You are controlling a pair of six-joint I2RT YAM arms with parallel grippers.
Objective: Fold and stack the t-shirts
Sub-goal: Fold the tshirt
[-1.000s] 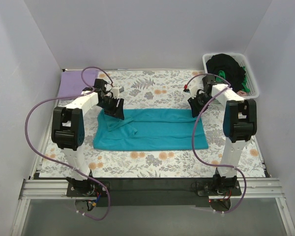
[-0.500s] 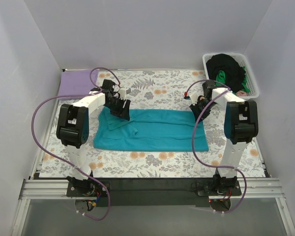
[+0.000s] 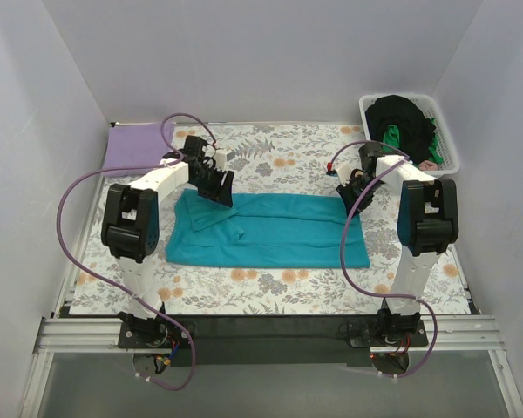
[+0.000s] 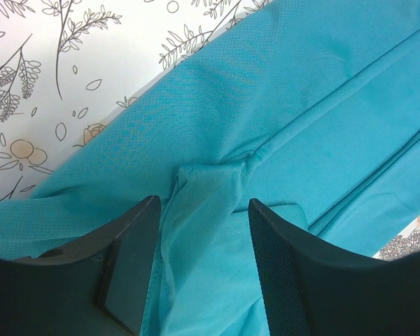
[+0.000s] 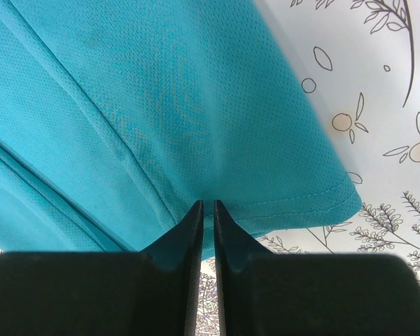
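L pincer (image 4: 203, 210) is held part open, astride a raised pucker of the teal t-shirt (image 3: 279, 231) at its far-L edge. R pincer (image 5: 206, 206) is closed to a thin slit on the cloth by the far-R hem. The shirt is laid flat mid-worktop (image 3: 270, 157), long axis L–R. Counted: 1 teal, 1 lavender t-shirt (image 3: 135, 146) at far-L corner. Black cloth (image 3: 405, 111) & green cloth (image 3: 392, 136) are heaped in the basket (image 3: 446, 139), nos. unclear.

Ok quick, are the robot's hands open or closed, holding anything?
Left end effector: open, straddling a bunched fold of the teal t-shirt.
Right end effector: closed at the shirt's edge; cannot tell if cloth is pinched.
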